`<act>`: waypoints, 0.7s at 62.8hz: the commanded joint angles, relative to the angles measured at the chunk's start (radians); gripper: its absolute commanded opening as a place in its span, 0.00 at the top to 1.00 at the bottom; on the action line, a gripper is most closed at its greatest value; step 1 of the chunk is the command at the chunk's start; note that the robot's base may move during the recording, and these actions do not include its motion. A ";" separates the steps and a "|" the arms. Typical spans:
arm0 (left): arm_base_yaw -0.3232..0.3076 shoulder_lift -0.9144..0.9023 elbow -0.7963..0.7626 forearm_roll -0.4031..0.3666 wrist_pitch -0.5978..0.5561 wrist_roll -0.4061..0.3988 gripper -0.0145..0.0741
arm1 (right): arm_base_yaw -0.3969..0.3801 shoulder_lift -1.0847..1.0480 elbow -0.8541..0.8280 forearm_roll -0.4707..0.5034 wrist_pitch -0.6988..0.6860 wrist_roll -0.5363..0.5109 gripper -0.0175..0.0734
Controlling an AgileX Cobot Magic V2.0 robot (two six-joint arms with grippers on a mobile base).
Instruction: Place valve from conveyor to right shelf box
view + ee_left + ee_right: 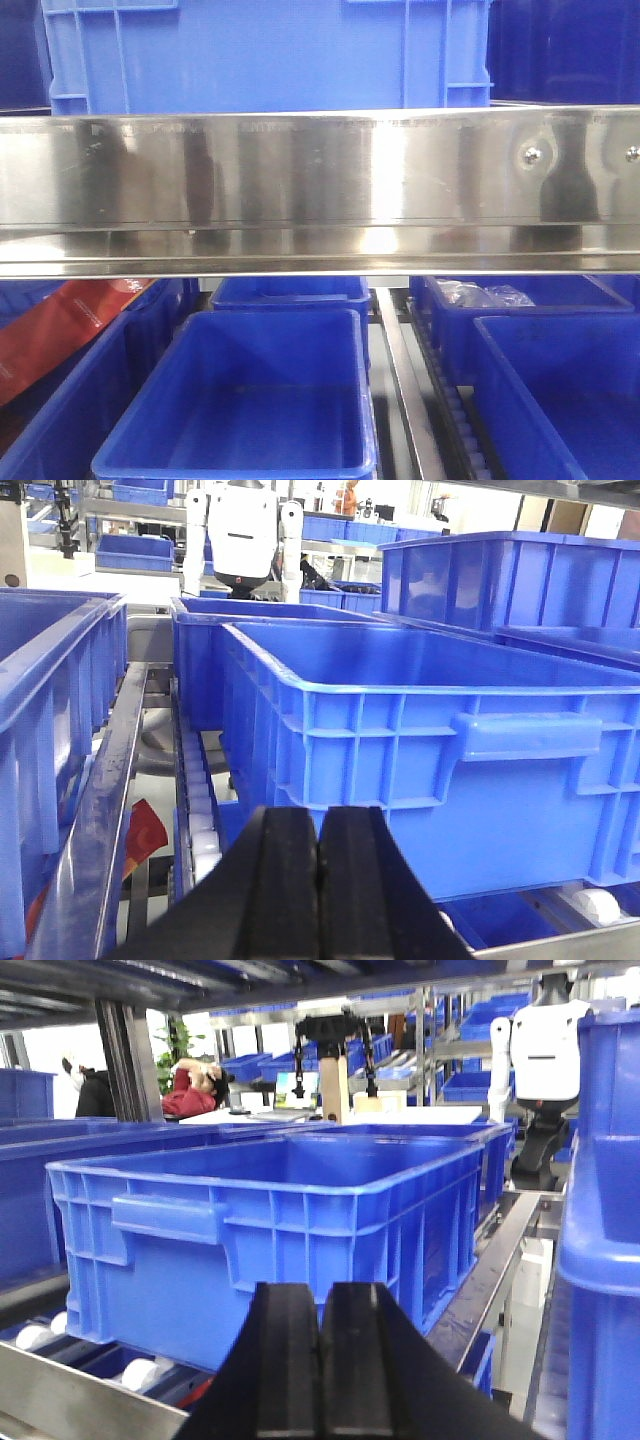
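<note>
Sitting on shelf rollers (pixel 205 820), the blue box (pixel 240 400) holds nothing.

A steel shelf rail (pixel 300 180) spans the front view; a red package (pixel 60 330) lies lower left

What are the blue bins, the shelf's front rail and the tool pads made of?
Blue bins: apparently moulded plastic, semi-gloss; ribbed walls and moulded handle seen from the wrists. Front rail: polished metal, likely stainless steel; mirror-like reflections, screw heads. Left tool and right tool pads: matte black, possibly rubber; both are shut and empty.
</note>
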 commanded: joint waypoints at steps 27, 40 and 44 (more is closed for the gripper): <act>0.004 -0.004 0.002 -0.007 -0.022 -0.003 0.96 | -0.105 -0.070 0.159 -0.110 -0.095 0.007 0.99; 0.004 -0.004 0.002 -0.007 -0.022 -0.003 0.96 | -0.275 -0.203 0.376 -0.113 -0.189 0.007 0.99; 0.004 -0.004 0.002 -0.007 -0.022 -0.003 0.96 | -0.313 -0.253 0.427 -0.123 -0.191 0.008 0.99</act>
